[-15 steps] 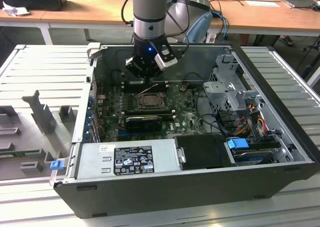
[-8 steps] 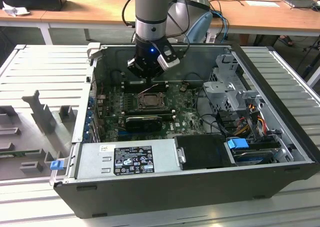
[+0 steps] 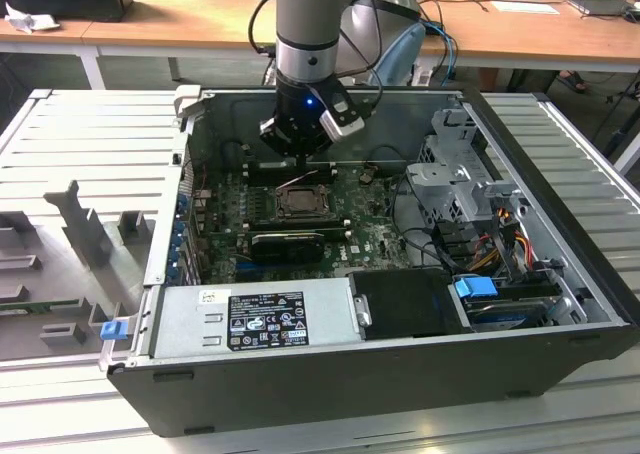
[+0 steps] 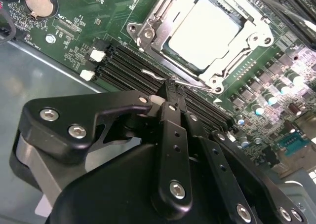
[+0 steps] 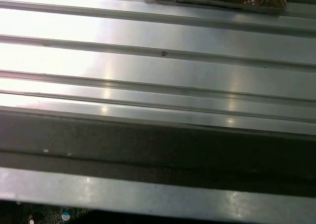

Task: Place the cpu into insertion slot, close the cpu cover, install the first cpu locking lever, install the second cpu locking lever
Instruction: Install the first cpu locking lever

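1. Second wrist view: the cpu (image 4: 210, 34) sits flat in the slot (image 4: 170, 54), and the cover (image 4: 237, 49) lies down over it, its silvery frame ringing the chip. So the first two steps look done.

2. The gripper (image 4: 170, 88) is just short of the socket's near edge, over the black memory slots (image 4: 123, 61). Its jaws are drawn together until they almost meet, and the tips come down right at a thin wire lever (image 4: 165, 77) that runs along that edge of the socket.

3. I cannot tell whether the jaws actually pinch the lever or only press against it; nothing else is held.

4. Exterior view: the gripper (image 3: 298, 159) hangs inside the open case (image 3: 400, 374), straight above the far side of the slot (image 3: 300, 202), with the motherboard (image 3: 370, 234) spread out beneath.

5. My judgement: the work stands at the lever steps. The lever at the jaws does not look latched yet, and I cannot make out how the other one lies.
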Action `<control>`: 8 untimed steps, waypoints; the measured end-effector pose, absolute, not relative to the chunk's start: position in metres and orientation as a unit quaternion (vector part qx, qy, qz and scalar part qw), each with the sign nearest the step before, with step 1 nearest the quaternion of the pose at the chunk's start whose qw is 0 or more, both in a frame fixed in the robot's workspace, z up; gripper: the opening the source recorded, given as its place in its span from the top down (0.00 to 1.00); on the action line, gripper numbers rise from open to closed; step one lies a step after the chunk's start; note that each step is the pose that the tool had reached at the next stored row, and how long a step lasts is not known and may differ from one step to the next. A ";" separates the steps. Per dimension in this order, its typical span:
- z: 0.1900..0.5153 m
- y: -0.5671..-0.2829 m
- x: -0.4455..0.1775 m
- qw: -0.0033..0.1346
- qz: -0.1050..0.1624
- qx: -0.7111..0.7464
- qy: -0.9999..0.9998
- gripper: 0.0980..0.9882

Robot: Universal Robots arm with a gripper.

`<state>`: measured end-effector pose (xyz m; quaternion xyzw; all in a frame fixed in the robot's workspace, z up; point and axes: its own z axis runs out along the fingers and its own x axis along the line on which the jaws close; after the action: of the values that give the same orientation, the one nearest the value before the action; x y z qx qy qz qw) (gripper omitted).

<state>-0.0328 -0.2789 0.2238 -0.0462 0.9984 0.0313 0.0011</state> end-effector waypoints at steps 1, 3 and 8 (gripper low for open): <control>0.223 -0.279 -0.032 0.001 0.031 -0.046 0.998 0.99; 0.223 -0.279 -0.031 0.001 0.031 -0.046 0.998 0.99; 0.222 -0.279 -0.027 0.001 0.031 -0.046 0.998 0.99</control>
<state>-0.0272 -0.2792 0.2215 -0.0463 0.9984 0.0313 0.0011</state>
